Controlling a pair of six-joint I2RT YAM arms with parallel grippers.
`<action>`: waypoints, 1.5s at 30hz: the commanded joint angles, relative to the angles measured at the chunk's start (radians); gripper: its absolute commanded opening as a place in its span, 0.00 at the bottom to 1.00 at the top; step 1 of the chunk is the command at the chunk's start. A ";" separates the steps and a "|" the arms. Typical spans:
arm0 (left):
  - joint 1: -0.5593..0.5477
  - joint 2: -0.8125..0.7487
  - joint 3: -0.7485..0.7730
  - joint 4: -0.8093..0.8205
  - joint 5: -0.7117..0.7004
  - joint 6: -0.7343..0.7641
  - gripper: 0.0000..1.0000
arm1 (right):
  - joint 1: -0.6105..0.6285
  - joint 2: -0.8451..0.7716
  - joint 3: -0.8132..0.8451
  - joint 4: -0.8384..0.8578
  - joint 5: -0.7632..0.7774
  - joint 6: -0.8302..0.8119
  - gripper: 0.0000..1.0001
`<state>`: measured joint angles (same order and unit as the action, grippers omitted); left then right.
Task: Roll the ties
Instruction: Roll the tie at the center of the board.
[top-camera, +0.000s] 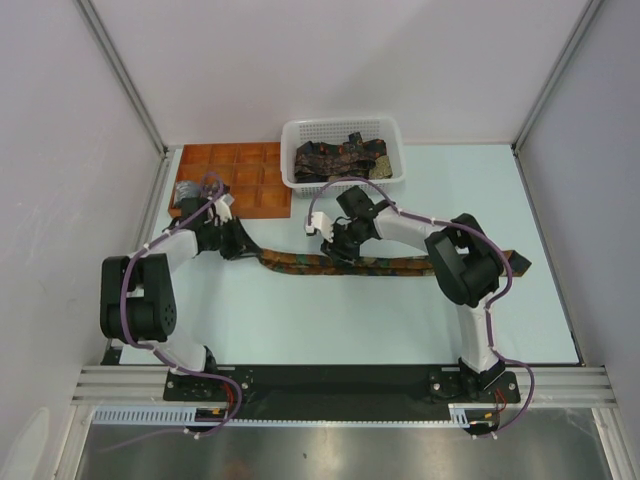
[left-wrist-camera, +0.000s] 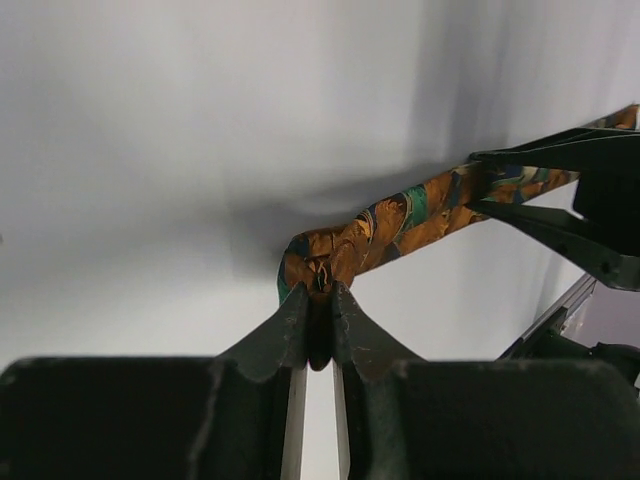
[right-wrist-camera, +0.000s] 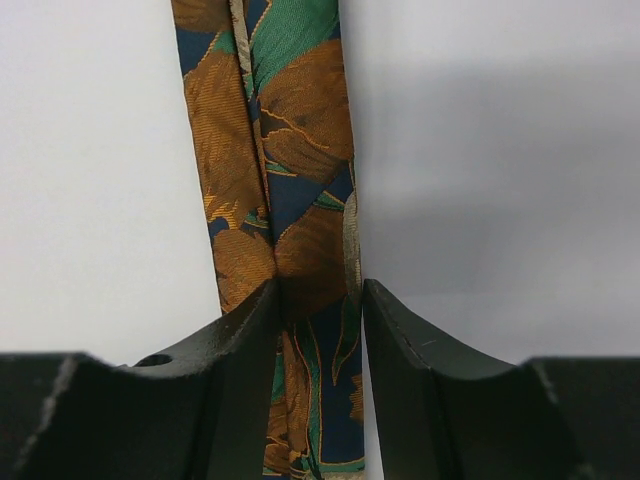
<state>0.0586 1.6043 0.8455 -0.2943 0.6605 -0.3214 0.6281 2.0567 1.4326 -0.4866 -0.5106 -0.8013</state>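
One long tie, dark with orange and green motifs, lies flat across the table from left to right. My left gripper is at its left end. In the left wrist view the left gripper is shut on the bunched tip of the tie. My right gripper is over the tie a little further right. In the right wrist view the right gripper stands open astride the tie: the left finger touches the fabric, the right one is a sliver off its edge. More ties lie piled in the basket.
A white mesh basket stands at the back centre. An orange-brown compartment tray lies to its left, with a small dark bundle at its left edge. White walls close in the table on three sides.
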 joint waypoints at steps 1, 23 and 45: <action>0.009 0.000 0.073 0.089 0.082 0.028 0.17 | -0.021 0.014 0.032 0.062 0.080 0.069 0.43; 0.053 0.029 0.047 -0.026 -0.033 0.084 0.44 | 0.055 -0.012 0.000 -0.027 0.017 0.031 0.59; 0.032 0.008 0.070 -0.054 -0.018 0.148 0.22 | 0.045 -0.010 0.105 -0.020 0.002 0.230 0.61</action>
<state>0.1028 1.6459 0.8864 -0.3309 0.6086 -0.2230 0.6994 2.0567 1.4391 -0.4545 -0.4320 -0.7322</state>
